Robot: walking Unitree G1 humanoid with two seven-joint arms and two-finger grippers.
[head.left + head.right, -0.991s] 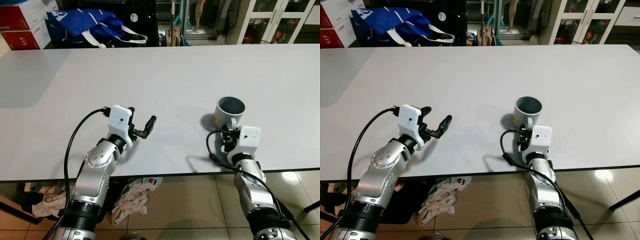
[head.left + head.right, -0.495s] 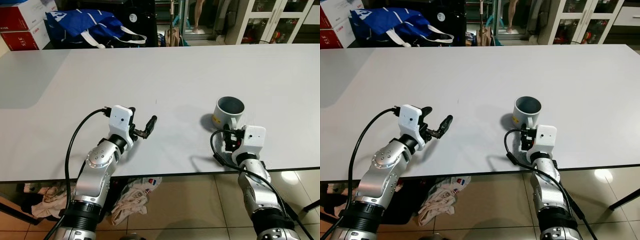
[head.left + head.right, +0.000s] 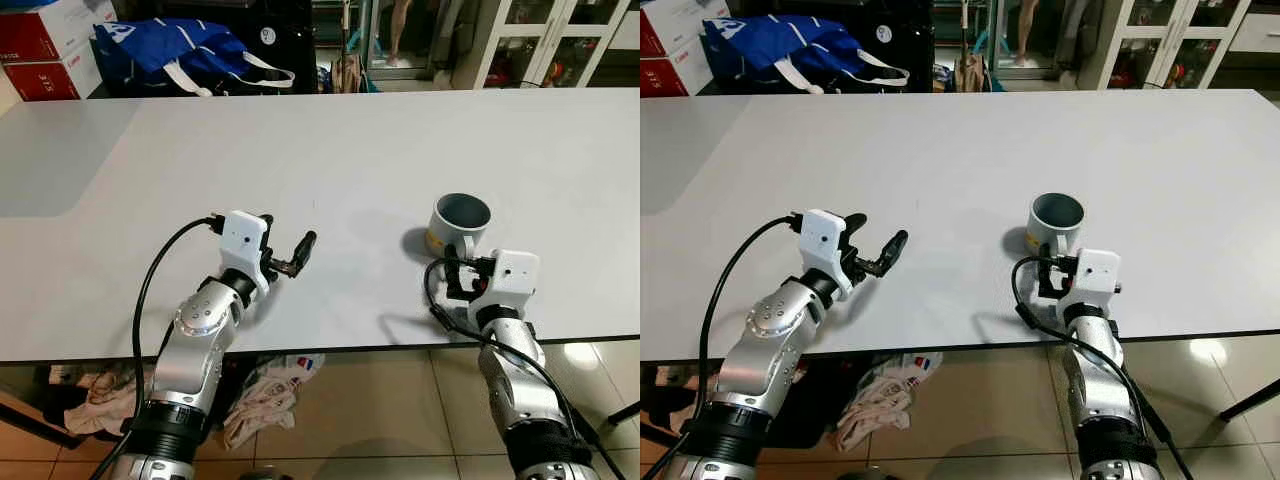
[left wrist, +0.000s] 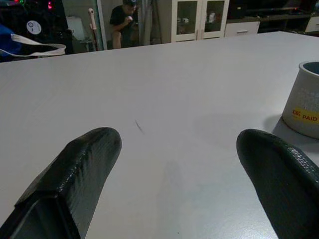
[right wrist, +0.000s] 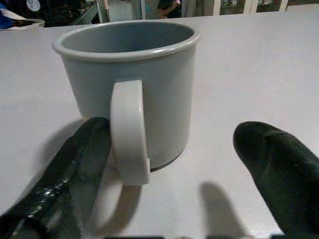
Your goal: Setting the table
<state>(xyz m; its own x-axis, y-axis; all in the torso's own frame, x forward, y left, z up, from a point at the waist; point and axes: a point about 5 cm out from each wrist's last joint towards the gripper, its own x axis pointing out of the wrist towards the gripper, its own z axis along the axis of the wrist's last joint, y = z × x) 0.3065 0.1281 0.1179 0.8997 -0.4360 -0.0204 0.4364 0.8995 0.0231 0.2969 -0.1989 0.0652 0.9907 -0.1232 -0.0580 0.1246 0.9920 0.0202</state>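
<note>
**Mug upright on table, both grippers open and empty**

Presently, in the left eye view, a grey mug [image 3: 459, 224] stands upright on the white table [image 3: 330, 150], right of centre in the frame and roughly midway down the table. The right gripper [image 3: 458, 280] sits just below the mug, close to its handle; its fingers are largely hidden behind the wrist housing here. The left gripper [image 3: 290, 252] rests left of centre, fingers spread wide with nothing between them. A blue bag [image 3: 175, 55] and red-and-white boxes [image 3: 45, 45] lie beyond the table at upper left.

The right eye view shows the same layout, with white cabinets [image 3: 1160, 40] at upper right and crumpled cloth [image 3: 880, 400] on the floor under the table.

In the left wrist view, two black fingertips [image 4: 82, 174] stand far apart over bare tabletop; the mug enters at the right edge, bearing a yellow label. A person [image 4: 122, 22] is at the top of the frame.

In the right wrist view, the fingers [image 5: 75, 174] are parted wide, holding nothing. The mug fills the upper centre, its handle turned toward the camera, one finger just beside the handle.
</note>
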